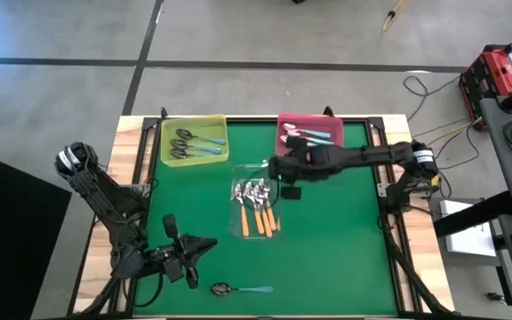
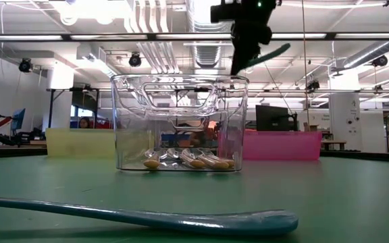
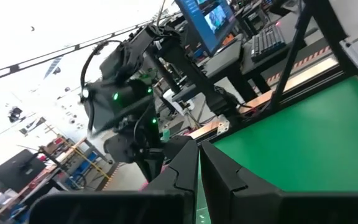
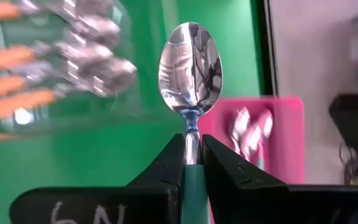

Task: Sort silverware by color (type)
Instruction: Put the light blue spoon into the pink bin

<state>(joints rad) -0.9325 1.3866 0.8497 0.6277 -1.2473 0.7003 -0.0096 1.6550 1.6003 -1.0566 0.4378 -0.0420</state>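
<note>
The left gripper (image 1: 204, 243) waits near the table's near-left corner, fingers pressed together on nothing. Far left, the yellow tray (image 1: 194, 140) holds dark-bowled teal spoons. One teal spoon (image 1: 241, 289) lies loose at the near edge. The clear tray (image 1: 254, 209) at centre keeps the orange-handled ones. Above it, the right gripper (image 4: 193, 163) pinches a silver teal spoon (image 4: 190, 68), probably bound for the pink tray (image 1: 309, 133) of like spoons.

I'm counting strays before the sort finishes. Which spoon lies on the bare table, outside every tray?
The teal-handled spoon at the table's near edge, close to the left gripper. All others sit in the yellow tray, pink tray or clear tray, or in the right gripper's fingers.
</note>
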